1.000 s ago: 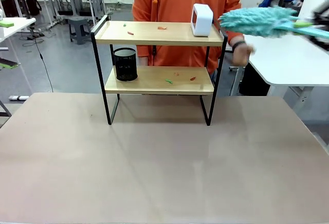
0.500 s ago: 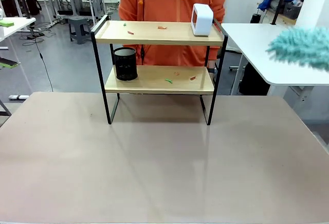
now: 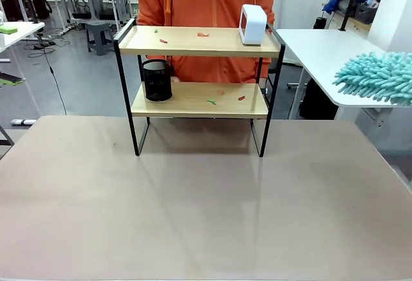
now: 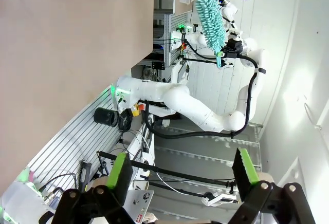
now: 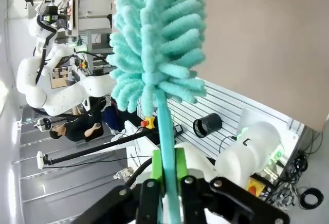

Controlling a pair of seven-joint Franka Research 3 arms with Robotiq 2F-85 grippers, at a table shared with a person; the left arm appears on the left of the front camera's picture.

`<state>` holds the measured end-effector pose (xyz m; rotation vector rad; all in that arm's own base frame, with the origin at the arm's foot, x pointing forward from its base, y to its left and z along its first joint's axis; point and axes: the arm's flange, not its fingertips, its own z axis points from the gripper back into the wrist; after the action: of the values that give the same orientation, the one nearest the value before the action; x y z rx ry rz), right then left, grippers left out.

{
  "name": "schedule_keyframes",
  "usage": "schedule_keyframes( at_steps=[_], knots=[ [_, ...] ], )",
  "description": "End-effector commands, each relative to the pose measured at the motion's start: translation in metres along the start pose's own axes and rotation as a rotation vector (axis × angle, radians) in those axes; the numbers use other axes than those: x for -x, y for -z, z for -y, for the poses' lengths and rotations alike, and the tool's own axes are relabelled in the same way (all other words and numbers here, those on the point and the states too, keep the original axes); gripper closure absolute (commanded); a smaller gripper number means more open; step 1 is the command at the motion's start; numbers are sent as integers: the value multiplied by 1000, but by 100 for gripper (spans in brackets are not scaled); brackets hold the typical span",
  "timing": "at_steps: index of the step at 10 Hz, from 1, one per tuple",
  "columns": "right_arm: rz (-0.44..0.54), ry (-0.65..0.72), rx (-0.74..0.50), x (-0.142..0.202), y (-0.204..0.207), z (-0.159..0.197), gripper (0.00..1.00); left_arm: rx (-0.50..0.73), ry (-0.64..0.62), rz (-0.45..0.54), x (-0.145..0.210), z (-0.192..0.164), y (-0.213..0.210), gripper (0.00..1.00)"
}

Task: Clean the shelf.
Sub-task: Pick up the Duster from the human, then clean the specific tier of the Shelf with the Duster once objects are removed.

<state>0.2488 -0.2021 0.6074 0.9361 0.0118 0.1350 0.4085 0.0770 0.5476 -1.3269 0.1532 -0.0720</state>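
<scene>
The shelf (image 3: 199,49) stands at the table's far side, two wooden boards in a black frame. Small red and green scraps (image 3: 203,35) lie on both boards. A white box (image 3: 252,24) sits on the top board at the right, and a black mesh cup (image 3: 157,80) on the lower board at the left. A teal fluffy duster (image 3: 376,78) hangs at the right edge, well right of the shelf. My right gripper (image 5: 168,171) is shut on the duster's (image 5: 154,39) teal handle. My left gripper (image 4: 181,172) is open and holds nothing, away from the shelf.
A person in an orange hoodie (image 3: 206,0) stands right behind the shelf. The brown tabletop (image 3: 206,203) in front of the shelf is bare. A white side table (image 3: 328,55) stands at the right, beneath the duster.
The duster has swung down and right, away from the shelf's top corner. The person's hand near it has drawn back, and the person has shifted left behind the shelf.
</scene>
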Motion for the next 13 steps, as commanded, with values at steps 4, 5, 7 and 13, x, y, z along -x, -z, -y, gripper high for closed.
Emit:
schedule_keyframes(
  at_steps=[4,5,7,13],
  knots=[
    [6,-4,-33,-3,-6,-6,100,17,10,2,2,3,0,0],
    [6,-4,-33,-3,-6,-6,100,17,10,2,2,3,0,0],
    [6,-4,-33,-3,-6,-6,100,17,10,2,2,3,0,0],
    [6,-4,-33,-3,-6,-6,100,17,10,2,2,3,0,0]
  ],
)
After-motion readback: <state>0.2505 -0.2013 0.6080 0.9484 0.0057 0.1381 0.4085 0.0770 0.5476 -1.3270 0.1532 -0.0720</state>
